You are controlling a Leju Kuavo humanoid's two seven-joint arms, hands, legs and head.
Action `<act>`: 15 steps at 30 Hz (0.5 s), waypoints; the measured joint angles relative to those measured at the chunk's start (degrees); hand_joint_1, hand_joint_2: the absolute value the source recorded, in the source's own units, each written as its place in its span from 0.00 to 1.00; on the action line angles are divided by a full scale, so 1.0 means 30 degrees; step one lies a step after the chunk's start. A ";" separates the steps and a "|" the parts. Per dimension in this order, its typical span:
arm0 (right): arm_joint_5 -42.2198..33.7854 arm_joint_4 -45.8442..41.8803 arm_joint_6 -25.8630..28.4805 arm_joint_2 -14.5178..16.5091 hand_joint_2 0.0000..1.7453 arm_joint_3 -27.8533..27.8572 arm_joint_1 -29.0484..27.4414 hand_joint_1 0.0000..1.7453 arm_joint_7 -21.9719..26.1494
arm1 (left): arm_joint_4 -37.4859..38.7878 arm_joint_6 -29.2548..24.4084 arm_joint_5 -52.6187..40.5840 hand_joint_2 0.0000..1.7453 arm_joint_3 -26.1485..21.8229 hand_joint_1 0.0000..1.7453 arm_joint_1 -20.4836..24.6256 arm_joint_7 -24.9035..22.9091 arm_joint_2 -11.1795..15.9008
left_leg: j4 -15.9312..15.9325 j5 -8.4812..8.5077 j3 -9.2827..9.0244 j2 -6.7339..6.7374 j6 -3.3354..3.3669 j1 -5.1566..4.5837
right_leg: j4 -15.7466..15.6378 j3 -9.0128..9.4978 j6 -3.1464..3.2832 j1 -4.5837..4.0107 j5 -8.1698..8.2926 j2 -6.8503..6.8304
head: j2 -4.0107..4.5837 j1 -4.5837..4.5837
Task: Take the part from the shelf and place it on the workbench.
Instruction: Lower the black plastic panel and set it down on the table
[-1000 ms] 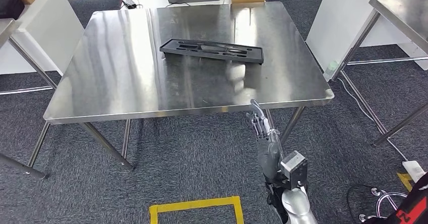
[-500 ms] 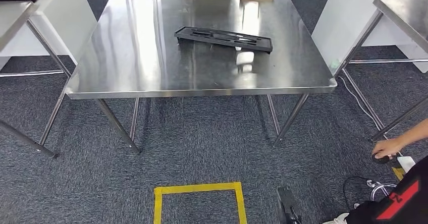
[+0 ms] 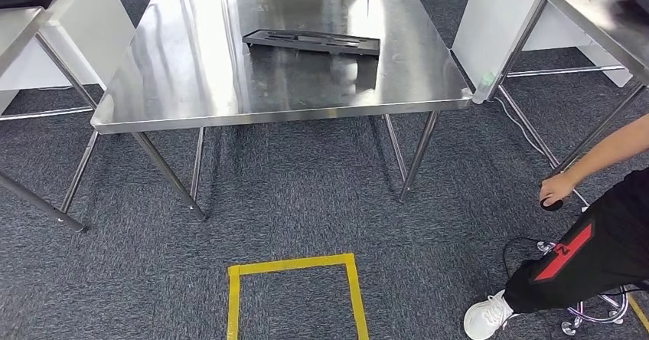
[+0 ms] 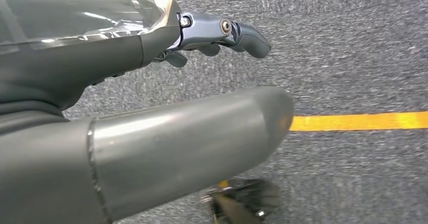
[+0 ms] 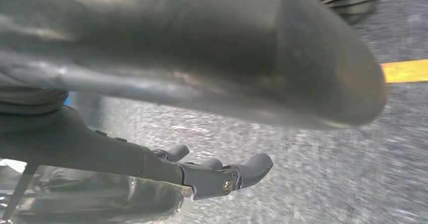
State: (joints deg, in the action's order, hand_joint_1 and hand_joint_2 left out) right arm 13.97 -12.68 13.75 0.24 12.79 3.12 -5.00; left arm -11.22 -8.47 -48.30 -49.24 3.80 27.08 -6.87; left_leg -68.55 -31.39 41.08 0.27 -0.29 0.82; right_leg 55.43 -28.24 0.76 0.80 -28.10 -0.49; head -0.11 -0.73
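Part (image 3: 311,42) sits flat mid-workbench (image 3: 191,87), placement looks done. My left hand (image 4: 151,108) and right hand (image 5: 202,82) hang over carpet, fingers loose, holding nothing.

You get bright, even overhead light in the head view, with white glare streaks on the steel table (image 3: 191,64) and soft shadows on the carpet (image 3: 306,202) under it, while both wrist views are blurred, the right hand (image 5: 222,176) worst.
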 joint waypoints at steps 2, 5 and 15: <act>0.0047 0.0131 -0.0025 0.0016 0.00 -0.0027 0.0001 0.00 -0.0083 | -0.0004 0.0020 -0.0047 0.00 0.0000 0.00 0.0012 -0.0005 0.0018 | -0.1878 -0.0431 -0.0085 -0.0038 -0.0050 0.0005 | 0.0092 -0.0646 -0.0023 -0.0074 0.0506 -0.0017 | 0.0000 0.0007; 0.0126 0.0269 -0.0076 0.0029 0.00 -0.0060 0.0012 0.00 -0.0156 | -0.0007 0.0026 -0.0078 0.00 0.0000 0.00 0.0045 -0.0013 0.0027 | -0.0422 0.0762 -0.2300 -0.0073 0.0158 -0.0005 | 0.0364 -0.1645 -0.0169 -0.0120 0.1159 -0.0007 | 0.0000 0.0016; 0.1373 0.0453 -0.0342 0.0386 0.00 -0.0838 -0.0096 0.00 0.0253 | -0.0040 0.0170 -0.0361 0.00 0.0007 0.00 0.0100 -0.0065 0.0145 | 0.4525 0.1159 -0.4154 0.0128 0.1263 -0.0244 | 0.3845 -0.3421 -0.0464 -0.0075 -0.0972 0.0047 | 0.0000 -0.0173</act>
State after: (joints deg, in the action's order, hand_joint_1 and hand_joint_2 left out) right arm 18.09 -11.32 12.72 1.40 10.27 2.83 -4.24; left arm -11.34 -7.96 -49.39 -49.22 4.10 26.88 -6.44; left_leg -54.97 -27.91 28.62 0.65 3.50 0.09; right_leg 66.97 -38.50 -0.63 0.58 -31.02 -0.35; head -0.11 -1.25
